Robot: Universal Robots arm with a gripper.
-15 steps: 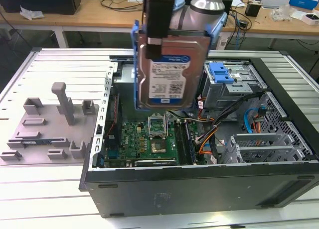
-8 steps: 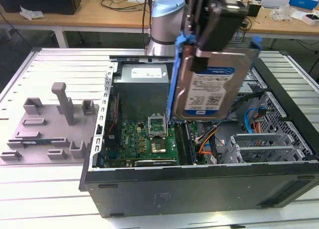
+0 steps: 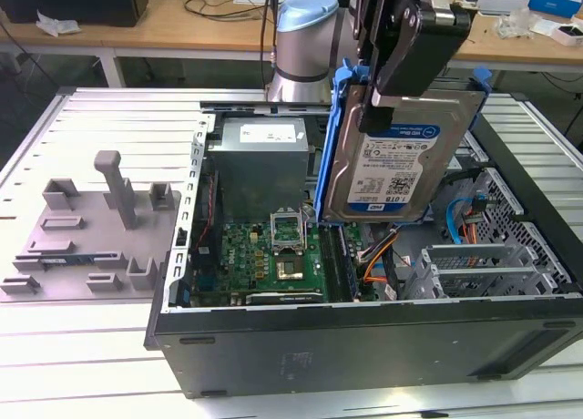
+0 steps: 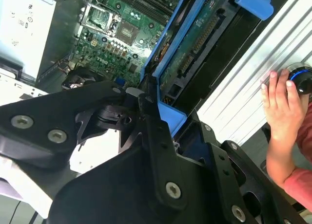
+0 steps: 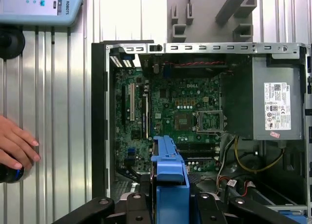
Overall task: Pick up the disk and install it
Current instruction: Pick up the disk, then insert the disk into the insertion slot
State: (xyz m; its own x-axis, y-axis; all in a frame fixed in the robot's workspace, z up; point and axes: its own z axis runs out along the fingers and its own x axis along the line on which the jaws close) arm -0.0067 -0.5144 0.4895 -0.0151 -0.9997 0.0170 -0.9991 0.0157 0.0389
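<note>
Above the open black metal computer case (image 3: 364,346), the black two-fingered pincer (image 3: 392,82) is clamped on the upper edge of the disk (image 3: 383,168), a flat silver rectangular hard drive with a white-and-blue label in a blue plastic carrier frame. The disk hangs upright below the pincer, over the green motherboard (image 3: 273,255), at the exterior view's right of the grey metal power-supply box (image 3: 264,155). A person's hand (image 5: 17,143) rests on a dark knob (image 4: 300,78) on the ribbed metal table (image 3: 91,346) beside the case.
</note>
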